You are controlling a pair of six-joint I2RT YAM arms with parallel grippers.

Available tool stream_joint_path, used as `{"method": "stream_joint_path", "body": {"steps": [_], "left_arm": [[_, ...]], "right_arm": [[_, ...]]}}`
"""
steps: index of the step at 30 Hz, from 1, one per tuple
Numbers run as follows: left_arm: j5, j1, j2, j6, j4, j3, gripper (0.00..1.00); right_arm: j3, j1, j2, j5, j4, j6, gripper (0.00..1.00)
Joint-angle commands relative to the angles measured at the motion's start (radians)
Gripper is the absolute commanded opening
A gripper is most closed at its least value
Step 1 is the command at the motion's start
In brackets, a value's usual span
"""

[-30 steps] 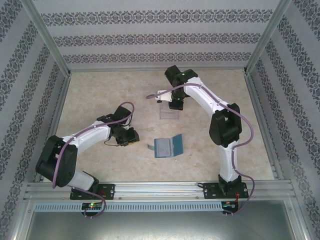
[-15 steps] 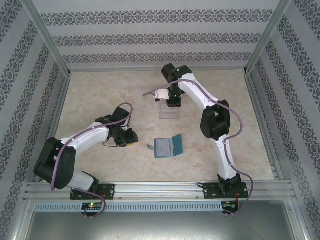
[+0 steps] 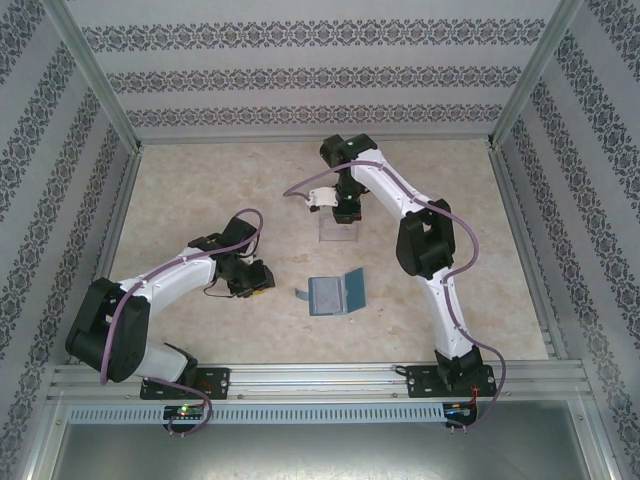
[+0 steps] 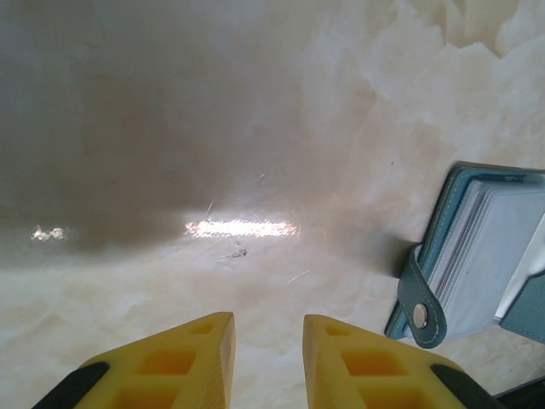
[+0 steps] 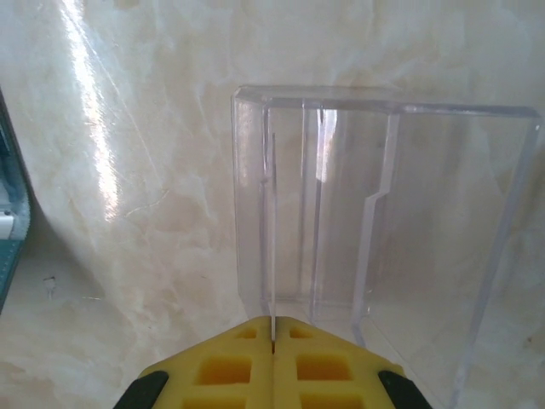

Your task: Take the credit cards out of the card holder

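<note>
Card holder [image 3: 333, 295]: lying open on table [image 3: 200, 190], long axis running 9-to-3, tab [image 4: 417, 298] pointing 9 o'clock.
Left fingers [image 4: 200, 354]: hanging partly open, gripping nothing, at its 9 o'clock.
Right fingers [image 5: 230, 366]: pressing shut over clear box [image 5: 383, 213] at 12 o'clock.

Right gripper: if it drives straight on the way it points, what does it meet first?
The clear plastic box. It sits dead ahead of the right gripper, whose jaws are shut. One thin clear edge seems to reach the fingertips, though depth is unclear.
</note>
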Motion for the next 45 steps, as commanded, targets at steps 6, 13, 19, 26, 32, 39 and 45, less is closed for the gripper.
{"method": "stream_joint_path", "body": {"steps": [6,13,19,26,32,39,45], "left_arm": [[0.013,0.016,-0.034,-0.014,0.025,-0.031,0.27],[0.015,0.016,-0.043,-0.021,0.030,-0.038,0.27],[0.017,0.017,-0.040,-0.019,0.030,-0.034,0.27],[0.020,0.016,-0.040,-0.014,0.019,-0.023,0.27],[0.024,0.016,-0.038,-0.017,0.029,-0.022,0.27],[0.030,0.015,-0.038,-0.019,0.038,-0.026,0.27],[0.033,0.016,-0.037,-0.021,0.040,-0.028,0.27]], "right_arm": [[-0.075,0.045,-0.001,-0.064,-0.048,0.017,0.00],[-0.071,0.054,0.032,-0.066,-0.054,0.020,0.00],[-0.042,0.050,0.037,-0.055,-0.063,0.024,0.12],[0.026,0.040,0.016,-0.009,-0.056,0.038,0.13],[0.024,0.043,-0.016,0.051,0.000,0.046,0.15],[-0.097,0.056,-0.067,0.097,0.132,0.057,0.18],[-0.209,0.066,-0.094,0.098,0.230,0.058,0.18]]}}
